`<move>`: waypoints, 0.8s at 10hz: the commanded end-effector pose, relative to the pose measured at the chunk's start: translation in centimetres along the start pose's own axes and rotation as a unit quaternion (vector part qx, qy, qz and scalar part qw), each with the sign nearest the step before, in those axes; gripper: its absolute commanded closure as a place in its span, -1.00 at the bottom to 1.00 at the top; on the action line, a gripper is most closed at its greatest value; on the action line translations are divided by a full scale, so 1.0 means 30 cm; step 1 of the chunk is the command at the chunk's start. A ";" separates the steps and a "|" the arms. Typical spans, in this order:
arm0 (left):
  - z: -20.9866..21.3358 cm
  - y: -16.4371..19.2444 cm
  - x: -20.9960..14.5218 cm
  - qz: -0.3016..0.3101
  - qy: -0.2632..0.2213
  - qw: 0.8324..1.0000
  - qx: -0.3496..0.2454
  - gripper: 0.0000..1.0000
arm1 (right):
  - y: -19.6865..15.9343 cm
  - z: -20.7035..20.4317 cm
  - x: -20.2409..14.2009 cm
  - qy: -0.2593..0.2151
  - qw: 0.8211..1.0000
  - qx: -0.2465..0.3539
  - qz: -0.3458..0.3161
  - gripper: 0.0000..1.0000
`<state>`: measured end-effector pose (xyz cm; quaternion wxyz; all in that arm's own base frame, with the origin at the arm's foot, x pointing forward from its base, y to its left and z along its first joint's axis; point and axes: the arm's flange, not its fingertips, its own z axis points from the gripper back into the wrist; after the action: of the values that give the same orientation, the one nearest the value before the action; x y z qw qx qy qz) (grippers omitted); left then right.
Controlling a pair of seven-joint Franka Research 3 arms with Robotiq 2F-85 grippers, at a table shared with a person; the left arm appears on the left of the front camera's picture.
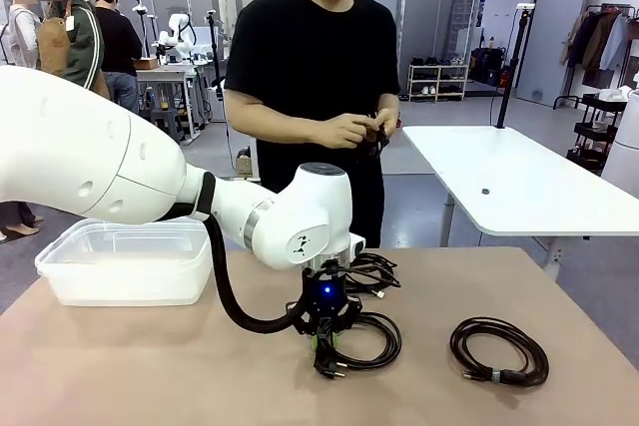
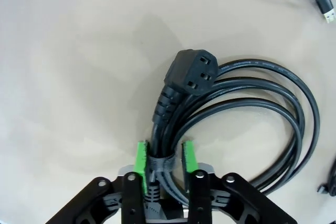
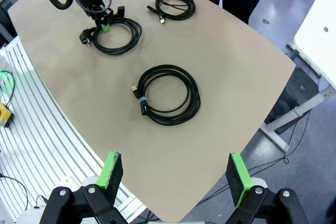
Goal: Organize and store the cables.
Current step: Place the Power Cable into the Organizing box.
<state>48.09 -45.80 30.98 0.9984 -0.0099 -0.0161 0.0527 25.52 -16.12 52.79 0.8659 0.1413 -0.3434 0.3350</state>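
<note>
Black coiled power cable (image 2: 191, 72) lying near the middle of the table (image 1: 130, 366), left gripper (image 2: 164, 151) narrowed onto its tied neck, right gripper (image 3: 176, 174) spread wide above the near-right edge.

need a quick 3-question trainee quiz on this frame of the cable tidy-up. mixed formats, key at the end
1. Multiple choice: where on the power cable does the left gripper grip?
A) on the plug
B) across the tied section of the bundle
C) on the far side of the loop
2. True or false: the clear plastic bin already holds a cable.
3. Count: how many coiled cables lie on the table?
Key: 1 B; 2 false; 3 three.
</note>
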 end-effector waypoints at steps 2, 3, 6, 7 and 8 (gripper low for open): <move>0.028 0.058 -0.023 -0.001 -0.007 1.000 -0.029 1.00 | -0.002 0.002 0.002 -0.003 1.000 -0.003 0.004 -1.00; 0.079 0.098 -0.024 -0.005 -0.009 0.999 -0.041 1.00 | -0.002 0.002 0.002 -0.003 1.000 -0.003 0.004 -1.00; 0.359 0.266 -0.047 -0.088 -0.009 0.993 -0.076 1.00 | -0.002 0.002 0.002 -0.003 1.000 -0.003 0.004 -1.00; 0.432 0.326 -0.049 -0.102 -0.013 0.992 -0.072 1.00 | -0.002 0.002 0.002 -0.003 1.000 -0.003 0.004 -1.00; 0.498 0.397 -0.053 -0.116 -0.022 0.991 -0.063 1.00 | -0.002 0.002 0.002 -0.003 1.000 -0.003 0.004 -1.00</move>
<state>45.97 -36.43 44.80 0.9952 -0.0689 -0.0511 -0.0469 25.53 -16.11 52.78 0.8660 0.1413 -0.3432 0.3350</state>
